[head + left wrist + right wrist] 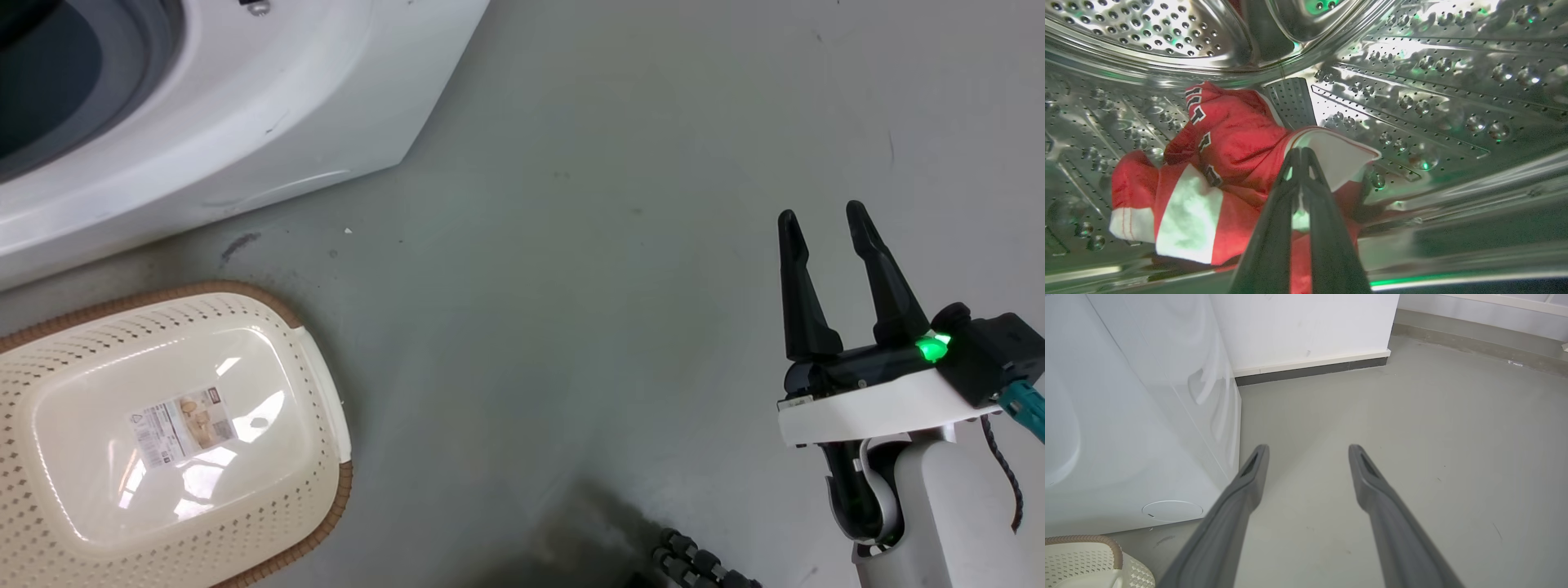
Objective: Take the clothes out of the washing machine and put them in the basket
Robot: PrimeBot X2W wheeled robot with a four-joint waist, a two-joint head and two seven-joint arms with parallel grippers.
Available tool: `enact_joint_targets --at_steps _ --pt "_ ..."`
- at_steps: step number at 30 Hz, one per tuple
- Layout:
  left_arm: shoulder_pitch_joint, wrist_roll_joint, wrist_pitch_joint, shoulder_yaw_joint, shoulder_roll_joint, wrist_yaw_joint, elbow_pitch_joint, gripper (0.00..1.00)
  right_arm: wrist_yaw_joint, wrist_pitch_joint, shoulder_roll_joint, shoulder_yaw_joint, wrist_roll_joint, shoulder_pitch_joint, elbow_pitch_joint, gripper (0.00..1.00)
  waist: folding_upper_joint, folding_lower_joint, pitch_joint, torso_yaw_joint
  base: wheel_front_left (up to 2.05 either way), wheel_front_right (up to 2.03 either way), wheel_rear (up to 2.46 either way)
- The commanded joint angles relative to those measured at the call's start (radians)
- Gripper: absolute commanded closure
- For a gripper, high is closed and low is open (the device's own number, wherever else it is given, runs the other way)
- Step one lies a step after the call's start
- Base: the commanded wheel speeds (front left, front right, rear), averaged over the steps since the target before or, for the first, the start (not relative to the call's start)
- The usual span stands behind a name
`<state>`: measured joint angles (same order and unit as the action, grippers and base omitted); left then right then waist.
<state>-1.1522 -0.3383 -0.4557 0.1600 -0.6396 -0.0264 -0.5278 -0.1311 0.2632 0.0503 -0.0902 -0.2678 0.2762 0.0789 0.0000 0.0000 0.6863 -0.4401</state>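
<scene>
L hand (1300,152) clenched on crumpled red clothes (1233,139) in perforated steel drum (1412,102); R hand (821,211) released.

The washing machine (245,106) stands on the floor (571,286) at the upper left of the head view. The basket (163,292) sits on the floor just in front of it, not touching it. The clothes (1229,163) lie inside the drum (1433,81), against its wall. The left end effector (1300,153) is in the drum too, fingers pressed together on a fold of the clothes. The right end effector (821,214) hangs over the floor well to the right, fingers spread.
</scene>
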Motion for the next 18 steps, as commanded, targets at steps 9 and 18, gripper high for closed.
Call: enact_joint_targets --at_steps 9,18 --pt "0.146 -0.042 0.321 -0.043 0.071 -0.008 -0.093 1.00 0.001 0.002 0.000 0.025 0.032 -0.031 0.022 0.00 0.0000 0.0000 -0.115 0.039 0.00 0.00 0.00" --pt "0.281 -0.063 0.528 -0.038 0.138 0.016 -0.192 1.00 0.001 0.001 0.000 0.033 0.080 -0.076 0.053 0.00 0.0000 0.0000 -0.282 0.103 0.00 0.00 0.00"
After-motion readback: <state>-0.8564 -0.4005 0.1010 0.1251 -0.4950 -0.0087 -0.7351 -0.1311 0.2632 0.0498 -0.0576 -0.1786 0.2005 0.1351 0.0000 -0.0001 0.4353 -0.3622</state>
